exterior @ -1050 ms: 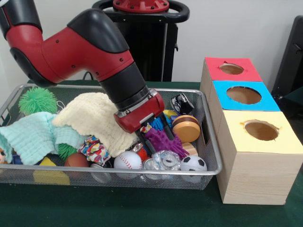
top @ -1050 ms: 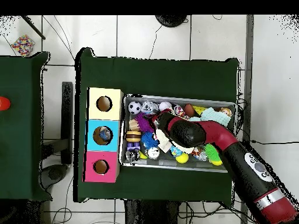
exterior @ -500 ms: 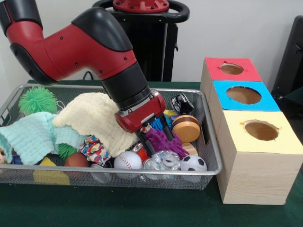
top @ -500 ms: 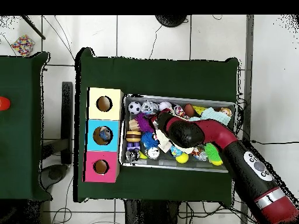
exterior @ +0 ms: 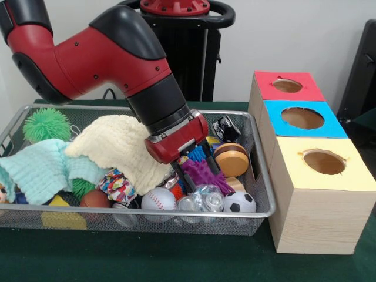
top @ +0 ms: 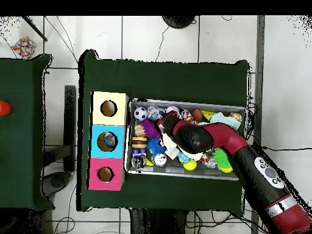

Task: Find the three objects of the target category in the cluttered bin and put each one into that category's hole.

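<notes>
Front view: shows the gripper [exterior: 194,170] low in the centre of the frame, down among the clutter in the right half of the wire bin [exterior: 261,176], hung from the red and black arm [exterior: 106,59] that enters from the upper left. Spread wide, not pinching; down in the toys. Places the purple spiky toy [exterior: 202,175] right at the claw, touching it and spilling out to its lower right. Puts a blue spiky toy [exterior: 197,154] just above that, against the red wrist.

Looks soft and rubbery, that purple toy: deep violet, covered in short blunt tendrils, partly hidden by the claw.

Finds round it a wooden yo-yo [exterior: 231,160] to the right, a soccer ball [exterior: 239,202] at lower right, a clear plastic ball [exterior: 205,200] and a baseball [exterior: 158,199] along the bin's bottom edge. Finds to the left a cream cloth [exterior: 117,147] draped over a mint cloth [exterior: 41,167], and a green spiky ball [exterior: 47,123] at the upper left corner.

Sets the bin on a dark green table cover [exterior: 147,258], beside a wooden box at the right with three round holes in the red top [exterior: 287,86], the blue top [exterior: 302,118] and the yellow top [exterior: 324,161].

Overhead view: gives the gripper [top: 159,128] at the bin's left part, near the box [top: 108,141]; white tiled floor [top: 158,36] all round.
</notes>
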You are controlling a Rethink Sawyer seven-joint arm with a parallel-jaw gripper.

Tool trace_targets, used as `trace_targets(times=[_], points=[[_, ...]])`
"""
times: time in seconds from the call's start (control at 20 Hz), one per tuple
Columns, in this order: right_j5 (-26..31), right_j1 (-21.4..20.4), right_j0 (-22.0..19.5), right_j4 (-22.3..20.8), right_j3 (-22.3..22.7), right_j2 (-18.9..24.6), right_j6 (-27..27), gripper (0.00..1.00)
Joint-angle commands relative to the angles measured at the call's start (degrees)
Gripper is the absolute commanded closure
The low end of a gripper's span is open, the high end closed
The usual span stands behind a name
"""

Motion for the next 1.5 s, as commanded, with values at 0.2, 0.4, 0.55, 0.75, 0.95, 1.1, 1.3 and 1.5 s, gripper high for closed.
trace_targets(times=[0.2,0.4,0.55,0.75,0.95,1.1,1.3,1.5], points=[[-5.61,0.08,0.42,-6.29,-2.49,1.06,-7.46,0.00],[-5.08,-0.07,0.81,-6.83,-3.09,0.37,-7.66,0.00],[-4.06,-0.22,1.04,-6.80,-3.59,-0.06,-8.14,0.00],[-3.16,-1.38,1.87,-7.53,-3.45,-1.33,-7.20,0.00],[-0.79,-1.40,2.80,-8.15,-4.67,-3.12,-8.05,0.00],[0.39,-1.87,3.90,-8.88,-5.53,-4.64,-8.15,0.00],[4.04,-5.08,6.96,-7.91,-7.65,-5.95,-8.14,0.00],[3.77,-5.60,7.63,-9.02,-8.16,-7.98,-9.11,0.00]])
